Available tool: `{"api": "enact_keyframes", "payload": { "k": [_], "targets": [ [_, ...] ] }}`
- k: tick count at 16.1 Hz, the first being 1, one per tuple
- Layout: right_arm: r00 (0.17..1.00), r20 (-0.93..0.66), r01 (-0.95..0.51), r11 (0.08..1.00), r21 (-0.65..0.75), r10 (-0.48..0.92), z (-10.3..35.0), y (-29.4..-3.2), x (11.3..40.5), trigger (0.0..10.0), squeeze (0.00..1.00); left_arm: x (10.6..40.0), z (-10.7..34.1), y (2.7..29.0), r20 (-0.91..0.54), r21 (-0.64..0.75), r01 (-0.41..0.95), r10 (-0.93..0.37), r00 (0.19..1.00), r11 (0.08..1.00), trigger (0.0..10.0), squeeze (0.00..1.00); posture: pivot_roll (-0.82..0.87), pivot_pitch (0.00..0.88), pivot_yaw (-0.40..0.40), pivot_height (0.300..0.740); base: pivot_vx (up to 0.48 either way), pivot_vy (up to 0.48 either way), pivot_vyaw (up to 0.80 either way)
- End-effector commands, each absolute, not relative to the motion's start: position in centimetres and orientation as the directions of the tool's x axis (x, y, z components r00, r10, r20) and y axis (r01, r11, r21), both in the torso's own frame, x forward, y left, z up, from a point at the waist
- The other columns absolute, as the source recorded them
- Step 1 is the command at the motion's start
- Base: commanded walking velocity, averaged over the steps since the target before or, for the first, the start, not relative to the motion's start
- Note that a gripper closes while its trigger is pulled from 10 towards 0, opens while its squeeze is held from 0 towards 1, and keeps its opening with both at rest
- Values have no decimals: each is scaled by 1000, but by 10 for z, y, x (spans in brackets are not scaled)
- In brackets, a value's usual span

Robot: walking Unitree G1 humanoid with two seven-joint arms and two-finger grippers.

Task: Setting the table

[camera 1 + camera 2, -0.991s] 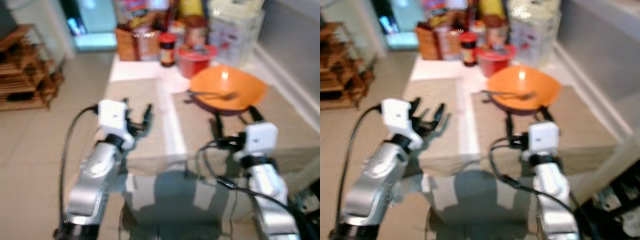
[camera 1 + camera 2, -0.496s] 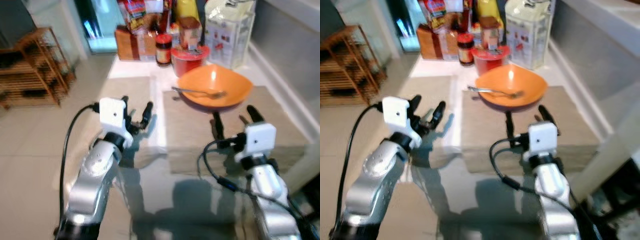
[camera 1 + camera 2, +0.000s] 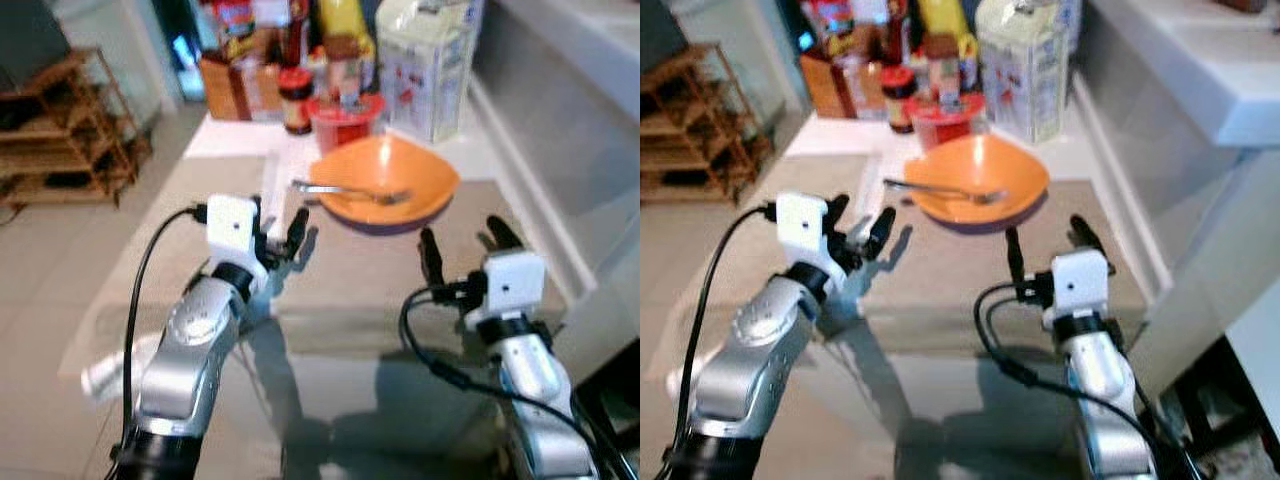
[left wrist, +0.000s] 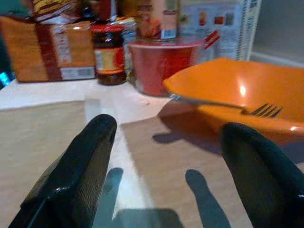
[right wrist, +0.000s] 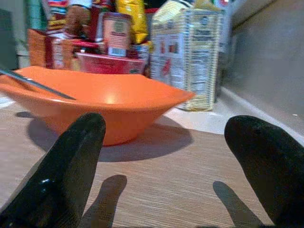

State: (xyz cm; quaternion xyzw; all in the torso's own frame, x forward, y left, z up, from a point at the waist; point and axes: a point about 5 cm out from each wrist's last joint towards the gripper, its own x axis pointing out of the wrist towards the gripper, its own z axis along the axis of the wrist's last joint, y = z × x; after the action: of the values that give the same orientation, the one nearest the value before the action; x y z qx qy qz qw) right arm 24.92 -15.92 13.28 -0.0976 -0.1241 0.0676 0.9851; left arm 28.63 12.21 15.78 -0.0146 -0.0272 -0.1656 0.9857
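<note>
I've got both grippers spread wide and empty: left gripper (image 3: pixel 283 232) beside the orange bowl (image 3: pixel 385 183), right gripper (image 3: pixel 462 243) just short of it. I'd approach its rim low (the fork (image 3: pixel 350 191) resting inside could slide).

a wooden slatted rack (image 3: pixel 60 130) stands on the tiled floor (image 3: pixel 40 300) well off to the robot's left. at the table's far end crowd a red-lidded jar (image 3: pixel 296 100), a brown printed packet (image 3: pixel 232 88), a red tub (image 3: pixel 345 120) and a tall white carton (image 3: pixel 430 65).
</note>
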Motion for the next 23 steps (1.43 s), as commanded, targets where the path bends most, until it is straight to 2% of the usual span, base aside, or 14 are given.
{"api": "enact_keyframes", "payload": {
  "k": [1,6,8,9,14,18,23],
  "targets": [
    [957,234,-120,970,-212,169,135,-155,250,10000,0,288,157,129,47,-10,309,-308,950,951,10000,0,-172,0,89,722,0,0,0],
    [958,232,-122,969,-213,171,134,-155,250,10000,0,291,159,129,42,-46,308,-307,951,950,10000,0,-174,0,87,722,325,-154,0],
    [957,230,-125,969,-215,174,134,-155,250,10000,0,293,156,128,-17,-130,310,-315,949,942,10000,0,-174,0,86,722,0,0,0],
    [957,229,-126,968,-217,176,134,-155,251,10000,0,297,155,128,-65,-228,290,-312,948,929,10000,0,-173,0,84,722,0,0,0],
    [958,227,-129,968,-214,178,134,-153,251,10000,0,313,161,131,-162,-463,183,-286,945,867,10000,0,-174,0,90,722,0,0,0],
    [958,232,-119,968,-221,171,135,-154,250,10000,0,312,171,124,-171,-596,167,-327,929,786,10000,0,-181,0,92,722,0,0,0],
    [965,223,-82,965,-249,139,134,-163,241,10000,0,308,179,109,-183,-647,203,-409,894,735,10000,0,-188,0,95,722,0,0,0]
  ]
}}
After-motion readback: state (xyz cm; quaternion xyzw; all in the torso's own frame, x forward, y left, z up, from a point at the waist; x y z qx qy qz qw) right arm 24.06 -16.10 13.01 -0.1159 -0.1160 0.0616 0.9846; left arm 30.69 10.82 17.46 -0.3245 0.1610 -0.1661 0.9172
